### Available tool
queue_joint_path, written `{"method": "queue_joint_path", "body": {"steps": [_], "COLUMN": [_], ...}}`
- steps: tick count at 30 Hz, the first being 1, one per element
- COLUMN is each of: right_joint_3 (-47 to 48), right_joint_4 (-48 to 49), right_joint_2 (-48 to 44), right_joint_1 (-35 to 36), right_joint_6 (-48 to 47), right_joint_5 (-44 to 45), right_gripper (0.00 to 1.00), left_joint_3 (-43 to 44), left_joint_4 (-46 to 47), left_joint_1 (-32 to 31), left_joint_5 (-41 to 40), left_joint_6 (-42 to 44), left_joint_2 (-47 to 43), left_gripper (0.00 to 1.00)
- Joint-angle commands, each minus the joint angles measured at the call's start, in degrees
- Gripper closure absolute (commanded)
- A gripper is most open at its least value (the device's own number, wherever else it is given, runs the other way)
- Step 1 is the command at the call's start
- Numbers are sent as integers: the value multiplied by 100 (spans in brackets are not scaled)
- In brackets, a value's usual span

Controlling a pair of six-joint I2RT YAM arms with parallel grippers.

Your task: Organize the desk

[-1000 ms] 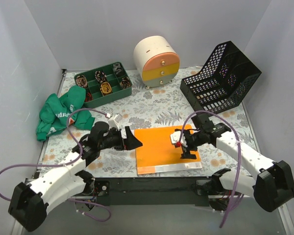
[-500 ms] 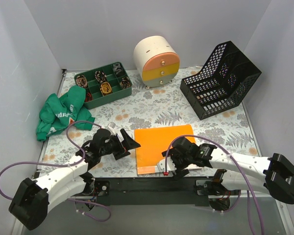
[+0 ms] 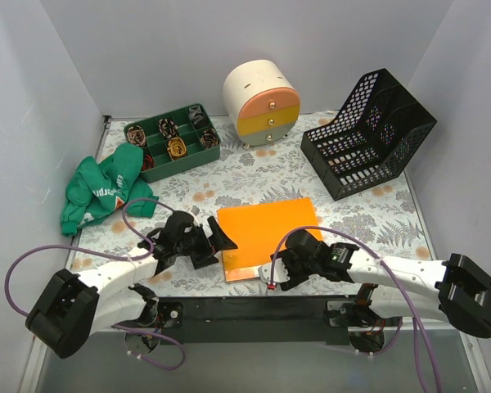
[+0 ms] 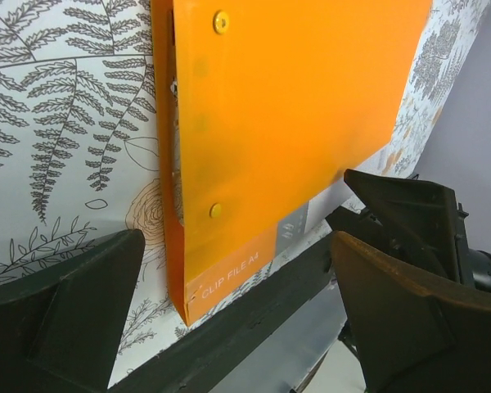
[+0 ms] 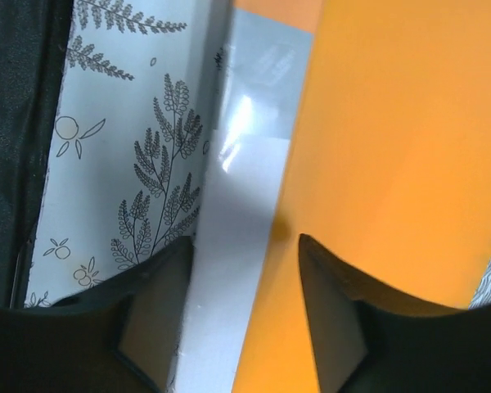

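Note:
The desk [image 3: 368, 214] has a fern-and-flower print and a black front edge [image 3: 254, 309]. An orange folder [image 3: 266, 233] lies flat on it near the front, with a grey strip along its near edge. My left gripper [image 3: 216, 241] is wide open at the folder's left edge. In the left wrist view the gripper [image 4: 237, 323] has the folder's near corner [image 4: 221, 278] between its fingers [image 4: 65, 319] without touching it. My right gripper [image 3: 278, 275] is open at the folder's front edge. In the right wrist view the gripper [image 5: 245, 319] straddles the grey strip [image 5: 229, 246].
A green compartment tray [image 3: 173, 141] and a crumpled green cloth [image 3: 102, 190] lie at the back left. A round drawer unit [image 3: 262, 102] stands at the back middle. A black mesh file rack [image 3: 368, 135] stands at the back right. Grey walls enclose the desk.
My right gripper swung from the folder's right side round to its front edge. The folder slid left and away from the front edge. My left gripper moved down.

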Motion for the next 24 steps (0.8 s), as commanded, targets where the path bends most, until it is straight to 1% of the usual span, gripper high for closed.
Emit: {"method": "queue_joint_path", "body": {"steps": [1, 2, 4, 5, 7, 8, 9, 12, 14, 17, 18, 21, 22, 24], "right_joint_3": [-152, -144, -82, -56, -29, 14, 50, 278, 436, 796, 954, 1122, 1192, 1219], "right_joint_4": [-296, -349, -419, -481, -543, -586, -613, -718, -780, -929, -964, -1140, -1167, -1158], "right_joint_2": [304, 356, 374, 331, 243, 103, 24, -398, -687, -882, -891, -812, -786, -716], "right_joint_1": [20, 20, 20, 20, 20, 20, 20, -23, -137, -391, -471, -814, -876, -1016], "right_joint_6": [-68, -77, -77, -69, -60, -42, -25, 63, 98, 142, 151, 160, 143, 125], "right_joint_5": [204, 204, 169, 161, 73, 46, 20, -137, -287, -638, -848, -1262, -1316, -1403], "right_gripper": [46, 57, 71, 83, 89, 95, 99, 99, 99, 99, 99, 99, 99, 99], "left_joint_3": [242, 285, 417, 452, 514, 514, 497, 374, 269, 111, 75, -126, -188, -407], "left_joint_4": [-61, -123, -386, -466, -633, -659, -660, -695, -730, -765, -835, -914, -915, -845], "left_joint_1": [-5, -6, -5, 3, 3, -5, 3, 12, 12, 3, 12, 12, 3, 12], "left_joint_5": [-10, -45, -256, -343, -615, -704, -783, -1038, -1109, -1109, -1135, -1092, -1057, -952], "left_joint_6": [184, 210, 307, 359, 395, 412, 413, 211, 79, -246, -499, -861, -1140, -1397], "left_joint_2": [-119, -181, -400, -654, -936, -1277, -1419, -1955, -2123, -2361, -2413, -2519, -2537, -2546], "left_gripper": [2, 2, 2, 2, 2, 2, 2, 2, 2, 2, 2, 2, 2, 2]}}
